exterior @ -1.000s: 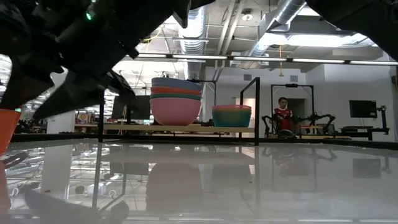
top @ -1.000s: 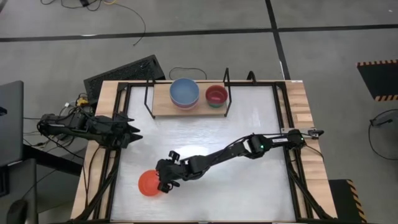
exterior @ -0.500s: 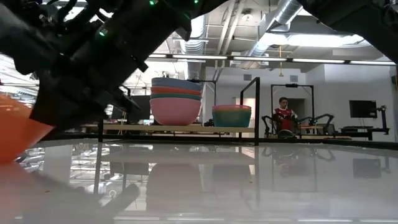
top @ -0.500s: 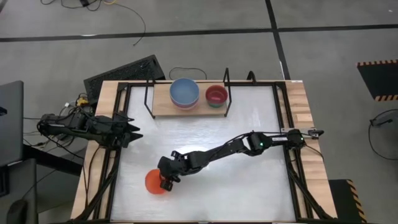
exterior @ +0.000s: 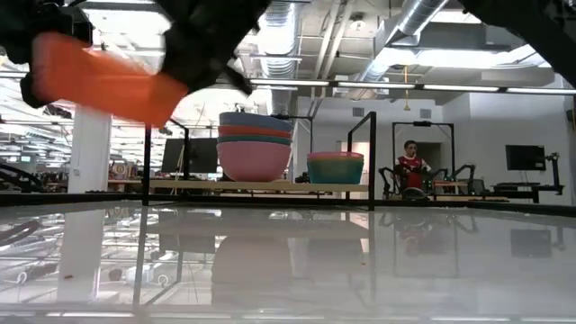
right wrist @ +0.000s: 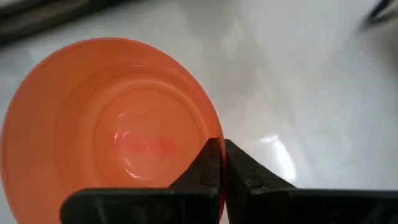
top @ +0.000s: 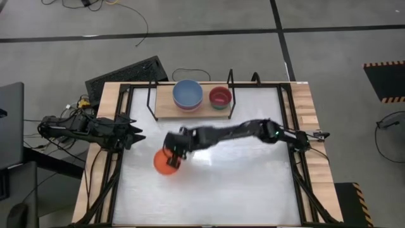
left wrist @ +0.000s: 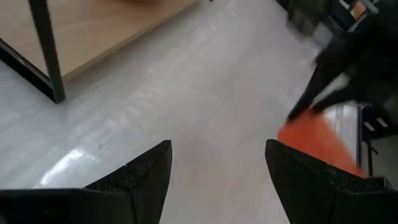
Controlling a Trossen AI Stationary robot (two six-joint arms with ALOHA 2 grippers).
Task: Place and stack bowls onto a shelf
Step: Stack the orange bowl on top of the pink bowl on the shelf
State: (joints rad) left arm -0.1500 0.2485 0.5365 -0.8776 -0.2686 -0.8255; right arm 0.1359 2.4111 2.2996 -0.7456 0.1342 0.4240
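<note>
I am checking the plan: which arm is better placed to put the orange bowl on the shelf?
Right. The right gripper already pinches the orange bowl by its rim, lifted off the table; the left gripper waits open at the table's left edge, holding nothing.

A robotics lab or workshop: exposed ceiling ducts (exterior: 409, 22), strip lights, a monitor (exterior: 524, 157), another robot rig beside a seated person (exterior: 409, 166), grey floor with hazard tape (top: 384, 64).

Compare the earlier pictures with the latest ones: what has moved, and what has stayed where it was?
The right gripper, shut on the rim of the orange bowl, has lifted it off the table and carried it toward the shelf. The left gripper has stayed at the table's left edge, and the two stacks of bowls are unchanged.
</note>
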